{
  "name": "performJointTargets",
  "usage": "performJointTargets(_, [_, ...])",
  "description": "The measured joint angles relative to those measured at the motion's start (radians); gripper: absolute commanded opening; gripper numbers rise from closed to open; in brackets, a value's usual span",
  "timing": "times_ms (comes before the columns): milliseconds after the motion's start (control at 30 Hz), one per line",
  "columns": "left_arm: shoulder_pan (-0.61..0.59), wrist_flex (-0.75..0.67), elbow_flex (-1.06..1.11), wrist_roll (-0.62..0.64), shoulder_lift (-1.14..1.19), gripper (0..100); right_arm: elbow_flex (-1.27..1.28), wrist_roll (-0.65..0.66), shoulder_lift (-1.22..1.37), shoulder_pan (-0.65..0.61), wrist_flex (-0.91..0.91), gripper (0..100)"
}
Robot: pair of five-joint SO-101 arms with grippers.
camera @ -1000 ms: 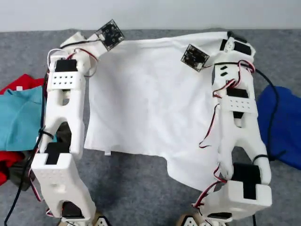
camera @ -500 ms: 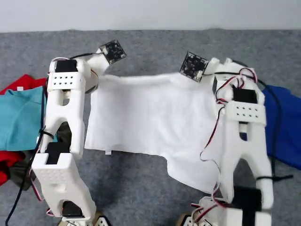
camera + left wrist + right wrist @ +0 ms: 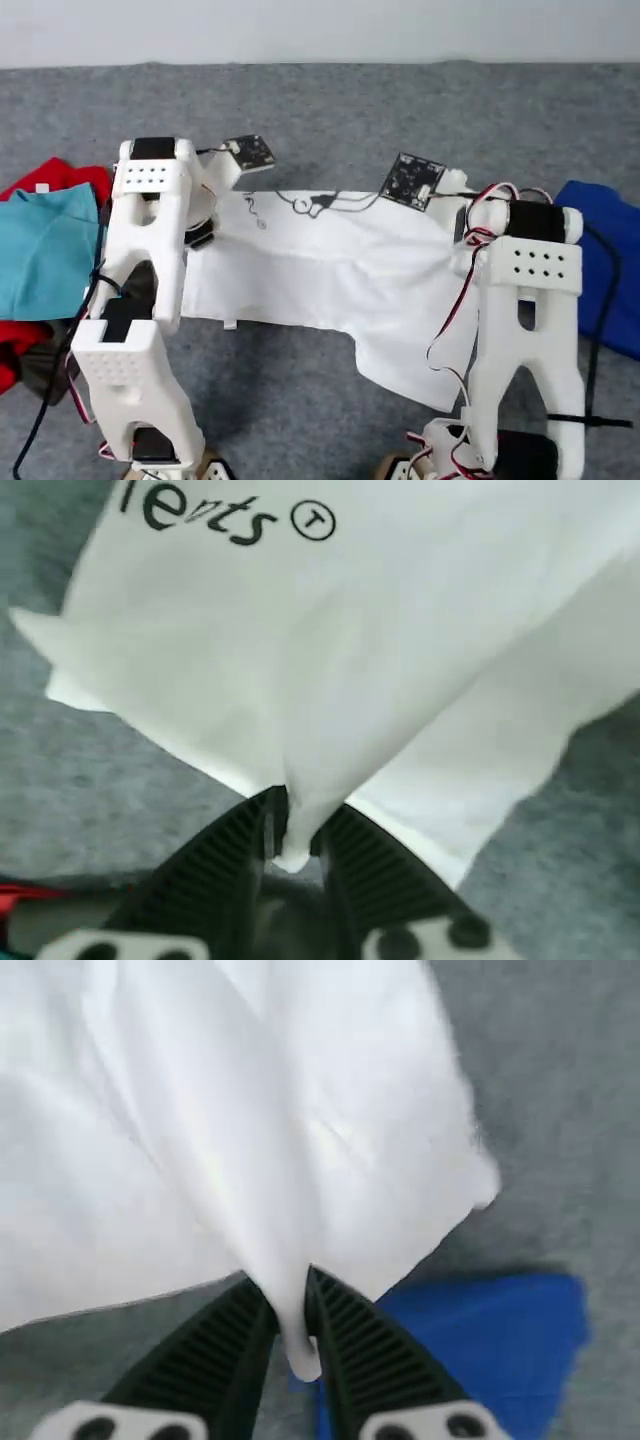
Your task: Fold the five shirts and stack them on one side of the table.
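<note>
Fabric of the white shirt (image 3: 330, 270) lies mid-worktop (image 3: 330, 110), its far edge doubled over, print up. Left gripper (image 3: 290, 830) is clamped on one raised corner, right gripper (image 3: 292, 1325) on the other. Blue shirt (image 3: 615, 270) lies to the right, teal shirt (image 3: 40, 250) and red shirt (image 3: 60, 178) to the left.

spread shirt (image 3: 320, 270) centre, shirt pile (image 3: 45, 250) left, single shirt (image 3: 615, 270) right
</note>
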Motion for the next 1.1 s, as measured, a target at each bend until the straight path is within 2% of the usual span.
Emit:
performJointTargets(367, [0.0, 0.084, 0.032, 0.0, 0.009, 1, -0.021, -0.017, -0.072, 0.0, 0.311, 0.9])
performJointTargets(567, [-0.023, 0.129, 0.032, -0.075, 0.009, 1, 0.032, -0.063, -0.106, 0.0, 0.316, 0.9])
performJointTargets(967, [-0.054, 0.132, 0.133, -0.133, 0.009, 2, 0.247, -0.071, -0.215, -0.025, 0.316, 1.0])
performJointTargets(1100, [-0.055, 0.132, 0.133, -0.133, 0.009, 11, 0.247, -0.071, -0.215, -0.025, 0.316, 8.5])
